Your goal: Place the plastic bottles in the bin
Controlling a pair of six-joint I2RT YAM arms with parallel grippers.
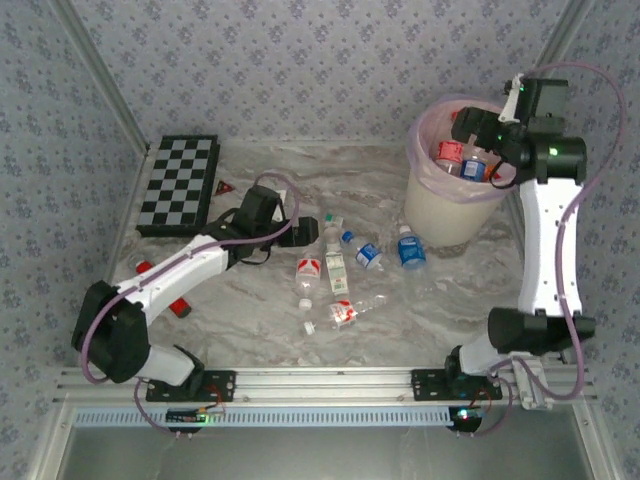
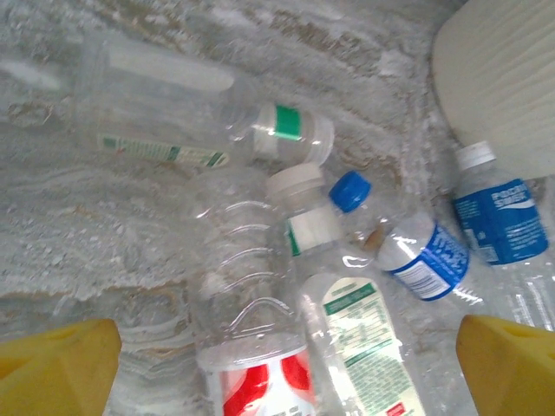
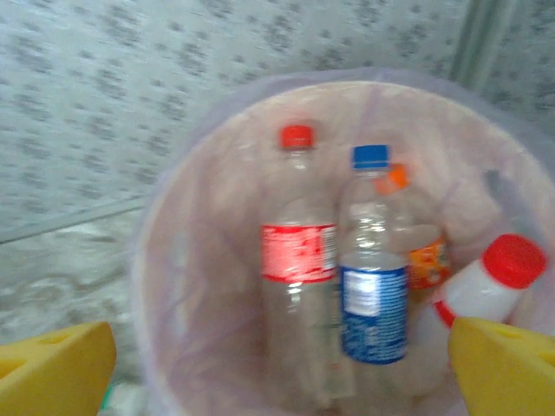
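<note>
— How stands the right gripper [image 1: 478, 128]?
— Spread wide above the bin [image 1: 450, 215], holding nothing; plastic bottles [image 3: 299, 256] lie inside, perhaps four, for the picture is blurred.
— And the left gripper [image 1: 305, 232]?
— Spread too; low over the loose bottles [image 1: 340, 272] on the table [image 1: 250, 310], clasping none.

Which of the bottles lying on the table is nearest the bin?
The blue-labelled bottle with the white cap, right at the foot of the bin. The other blue-labelled bottle has a blue cap and lies farther left.
</note>
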